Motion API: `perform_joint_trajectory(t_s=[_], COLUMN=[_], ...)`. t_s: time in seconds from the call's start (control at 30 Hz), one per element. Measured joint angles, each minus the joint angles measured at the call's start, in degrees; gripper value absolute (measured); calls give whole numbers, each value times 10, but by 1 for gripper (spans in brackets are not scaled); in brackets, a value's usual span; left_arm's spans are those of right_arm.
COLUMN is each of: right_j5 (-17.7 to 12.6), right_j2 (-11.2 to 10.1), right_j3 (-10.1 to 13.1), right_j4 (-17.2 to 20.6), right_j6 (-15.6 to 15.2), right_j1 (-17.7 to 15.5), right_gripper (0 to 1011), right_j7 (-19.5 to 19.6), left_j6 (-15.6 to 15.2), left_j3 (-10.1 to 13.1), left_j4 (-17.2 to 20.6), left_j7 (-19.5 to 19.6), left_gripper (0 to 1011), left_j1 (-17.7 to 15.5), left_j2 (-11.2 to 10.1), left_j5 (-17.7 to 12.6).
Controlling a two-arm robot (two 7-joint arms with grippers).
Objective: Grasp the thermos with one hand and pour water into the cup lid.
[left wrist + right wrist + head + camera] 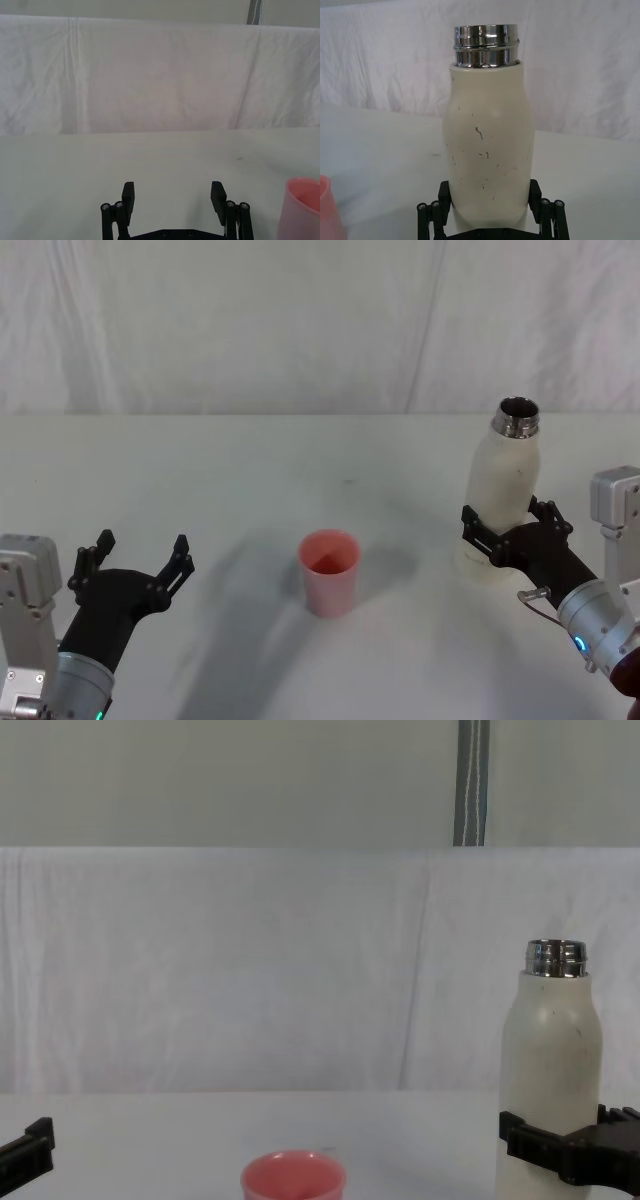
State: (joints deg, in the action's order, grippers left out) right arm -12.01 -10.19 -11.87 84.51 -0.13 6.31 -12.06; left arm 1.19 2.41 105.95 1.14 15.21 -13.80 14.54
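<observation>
Right gripper point(512, 527) has its fingers clamped on the lower body of the thermos point(505, 495), one on each flank, and the right wrist view shows the black pads pressed against the cream wall just above the base. The thermos stands upright, long axis vertical, steel mouth open to the ceiling, over at about 3 o'clock on the tabletop point(300, 470). The cup lid point(329, 571) sits near the middle, mouth up, lying toward 8 o'clock from the bottle and well apart from it. That's the relation that matters: the pour has to travel toward the robot's left and a touch nearer, then tip the neck over that pink rim. The lane between them looks bare, so room to swing should be good. Left gripper point(140, 558) waits at 8 o'clock, fingers spread wide, gripping nothing, the cup lid off to its right. The right arm is plainly the one to carry this.
</observation>
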Motion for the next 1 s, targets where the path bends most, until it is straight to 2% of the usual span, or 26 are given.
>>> perform_joint_trajectory(t_s=[0.77, 0.87, 1.0], right_j5=[1, 1, 1], right_j2=[3, 2, 2], right_j3=[1, 1, 1], right_j4=[-6, -6, -6], right_j6=[2, 1, 1], right_j1=[3, 3, 2], right_gripper=[951, 996, 1001], right_j7=[1, 1, 1], left_j6=[0, 0, 0], left_j3=[0, 0, 0], left_j4=[0, 0, 0], left_j7=[0, 0, 0], left_gripper=[1001, 1001, 1001], left_j1=[0, 0, 0], left_j2=[0, 0, 0], left_j5=[0, 0, 0])
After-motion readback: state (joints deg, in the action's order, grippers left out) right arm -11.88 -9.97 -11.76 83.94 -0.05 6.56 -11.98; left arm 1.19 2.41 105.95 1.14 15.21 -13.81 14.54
